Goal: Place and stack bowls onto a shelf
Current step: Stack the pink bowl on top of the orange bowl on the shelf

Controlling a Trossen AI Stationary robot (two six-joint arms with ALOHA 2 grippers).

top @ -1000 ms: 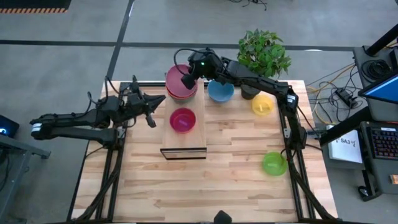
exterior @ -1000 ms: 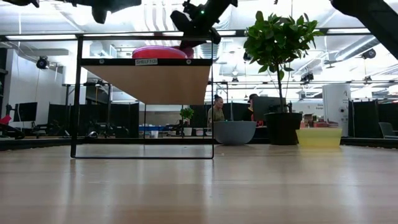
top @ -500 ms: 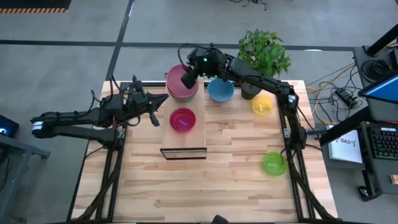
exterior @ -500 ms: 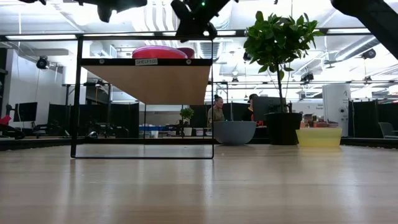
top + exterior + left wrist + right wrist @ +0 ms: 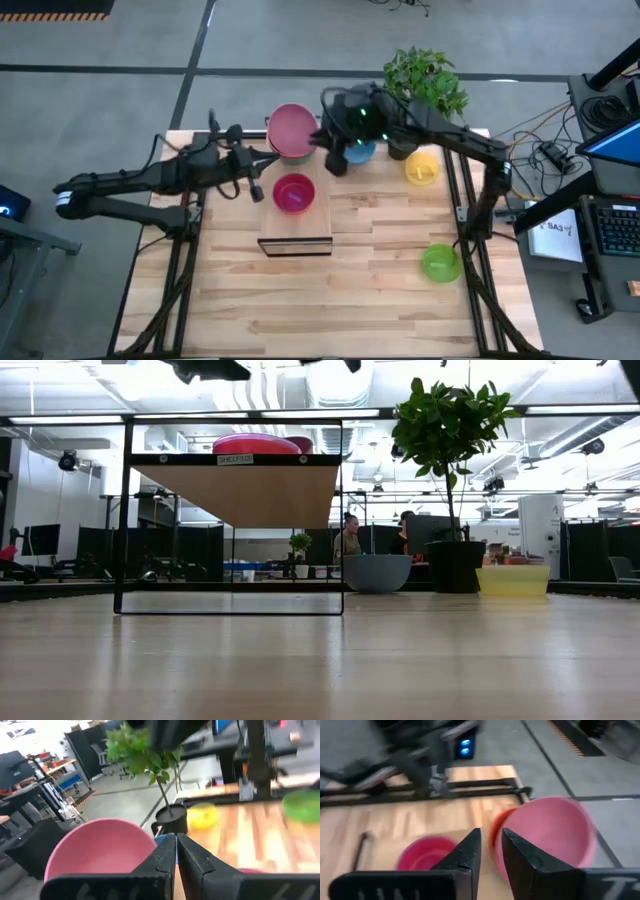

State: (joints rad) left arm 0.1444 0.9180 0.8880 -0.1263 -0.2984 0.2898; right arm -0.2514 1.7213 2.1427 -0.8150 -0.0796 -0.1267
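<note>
Shelf front bare, pink bowl at rear edge

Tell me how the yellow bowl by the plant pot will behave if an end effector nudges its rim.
The yellow bowl looks like thin plastic, so probably light and apt to slide. It sits upright on smooth wood, alone, so it likely skids rather than tips. Its round rim may rock briefly.

I count seven round plastic bowls: one pink bowl nested in one red bowl inside one grey-green bowl, one purple bowl, one blue bowl, one yellow bowl and one green bowl. There is one pale wood shelf with a dark metal frame and one leafy green potted plant. My arms number two, each ending in one dark two-finger gripper: my left gripper and my right gripper.
</note>
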